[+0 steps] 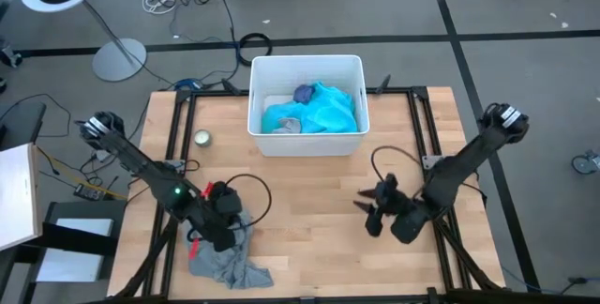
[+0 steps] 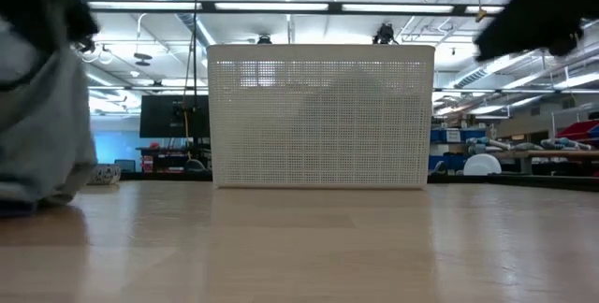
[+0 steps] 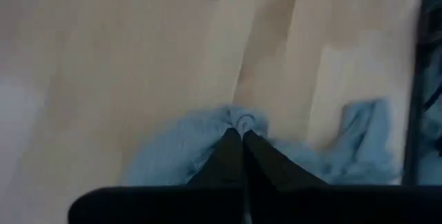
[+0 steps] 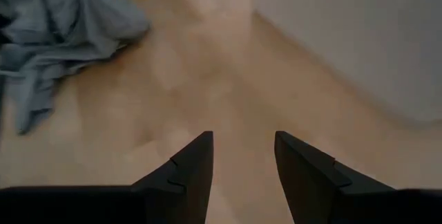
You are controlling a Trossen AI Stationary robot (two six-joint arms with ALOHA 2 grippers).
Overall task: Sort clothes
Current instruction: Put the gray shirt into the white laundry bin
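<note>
**Left gripper pinches the grey shirt at the worktop's front-left corner**

The left gripper [image 1: 223,221] is raised over the worktop [image 1: 309,201] near its front-left corner, its fingers [image 3: 231,156] pressed together on a fold of the grey shirt [image 1: 223,259]; in the left wrist view the cloth bunches right at the fingertips and hangs down in folds to the wood; in the high view the shirt lies crumpled at the front edge, just beneath and in front of that gripper; in the low view the same grey cloth [image 2: 42,125] hangs at the far left, its bottom resting on the worktop.

The right gripper [image 1: 375,212] moves above bare wood toward the front-right, its fingers [image 4: 190,172] apart with nothing between them; its wrist view looks across the worktop to the grey shirt [image 4: 59,23] well apart from it.

The white bin [image 1: 352,65] stands at the middle of the back edge; inside it lies the turquoise garment [image 1: 323,109], with a small blue sock [image 1: 305,91] on top toward the back and a grey sock [image 1: 291,125] near the bin's front wall; a small round object [image 1: 202,138] sits on the worktop left of the bin.
</note>
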